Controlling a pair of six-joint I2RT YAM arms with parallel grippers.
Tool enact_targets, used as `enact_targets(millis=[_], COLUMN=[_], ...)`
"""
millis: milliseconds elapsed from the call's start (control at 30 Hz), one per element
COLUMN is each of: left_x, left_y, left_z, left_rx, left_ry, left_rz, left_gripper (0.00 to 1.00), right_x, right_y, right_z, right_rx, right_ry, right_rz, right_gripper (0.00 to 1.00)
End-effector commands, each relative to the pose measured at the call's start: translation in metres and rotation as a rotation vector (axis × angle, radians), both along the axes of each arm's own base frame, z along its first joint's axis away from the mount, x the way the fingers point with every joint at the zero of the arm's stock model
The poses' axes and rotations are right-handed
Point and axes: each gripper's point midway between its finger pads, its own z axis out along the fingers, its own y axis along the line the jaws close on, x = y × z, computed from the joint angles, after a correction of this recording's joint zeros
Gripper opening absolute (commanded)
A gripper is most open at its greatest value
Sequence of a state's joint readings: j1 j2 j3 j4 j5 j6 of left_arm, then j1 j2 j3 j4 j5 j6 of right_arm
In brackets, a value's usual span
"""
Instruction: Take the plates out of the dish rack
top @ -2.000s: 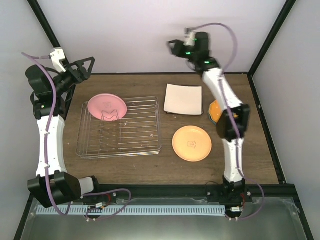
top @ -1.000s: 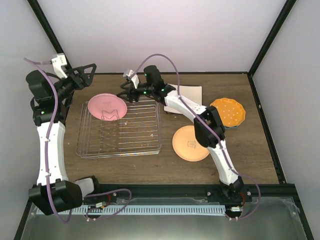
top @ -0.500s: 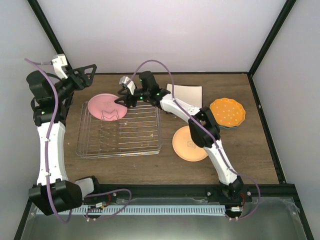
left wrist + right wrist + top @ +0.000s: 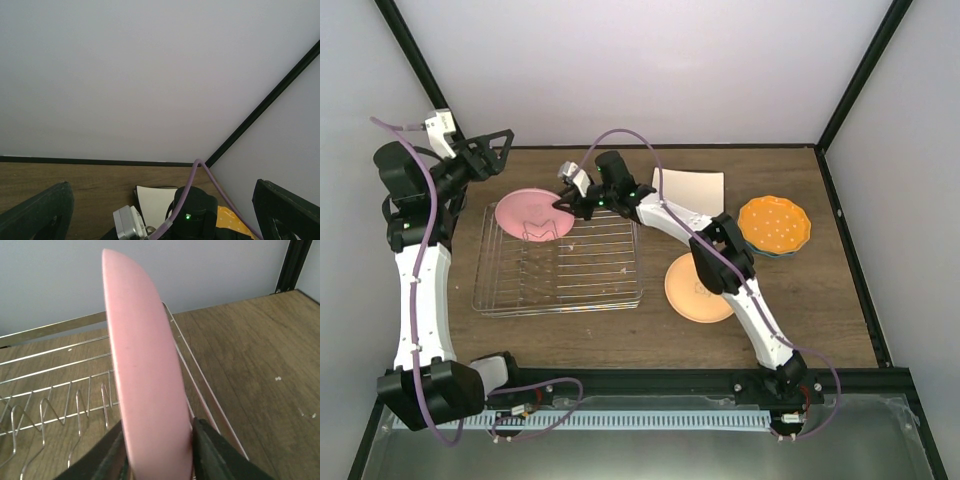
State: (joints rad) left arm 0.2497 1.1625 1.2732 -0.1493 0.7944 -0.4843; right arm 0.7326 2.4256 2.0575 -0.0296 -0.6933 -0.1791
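Note:
A pink plate (image 4: 532, 213) stands on edge in the back left of the silver wire dish rack (image 4: 590, 272). My right gripper (image 4: 563, 205) reaches across the table and is shut on the plate's right rim. In the right wrist view the pink plate (image 4: 145, 380) fills the gap between the dark fingers (image 4: 212, 452), above the rack's wires (image 4: 50, 370). My left gripper (image 4: 498, 143) is open and empty, raised behind the rack's back left corner. The left wrist view shows its finger edges (image 4: 37, 210) and the far wall.
A square cream plate (image 4: 688, 185) lies white side up at the back. An orange dotted plate (image 4: 775, 224) sits on a stack at the right. A plain orange plate (image 4: 698, 290) lies right of the rack, partly under my right arm. The rack's other slots hold nothing.
My right arm swung down from high at the back to the rack and closed on the pink plate's rim. The left arm has barely moved.

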Motion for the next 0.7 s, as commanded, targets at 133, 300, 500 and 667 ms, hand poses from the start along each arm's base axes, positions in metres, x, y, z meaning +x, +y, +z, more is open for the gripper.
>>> enact_targets(millis=[133, 300, 500, 667], left_x=[0.001, 0.001, 0.0, 0.0], left_y=[-0.002, -0.002, -0.002, -0.002], left_z=[-0.001, -0.002, -0.002, 0.0], left_rx=[0.015, 0.016, 0.017, 0.016], left_ry=[-0.016, -0.013, -0.014, -0.018], left_rz=[-0.011, -0.015, -0.017, -0.017], left_gripper=[1.0, 1.0, 1.0, 1.0], right_x=[-0.001, 0.0, -0.001, -0.002], right_y=[0.003, 0.0, -0.008, -0.021], right_z=[0.05, 0.067, 0.112, 0.148], right_rx=[0.083, 0.12, 0.204, 0.264], right_ry=[-0.135, -0.166, -0.238, -0.304], right_rz=[-0.021, -0.052, -0.102, -0.156], right_gripper=[0.11, 0.04, 0.03, 0.03])
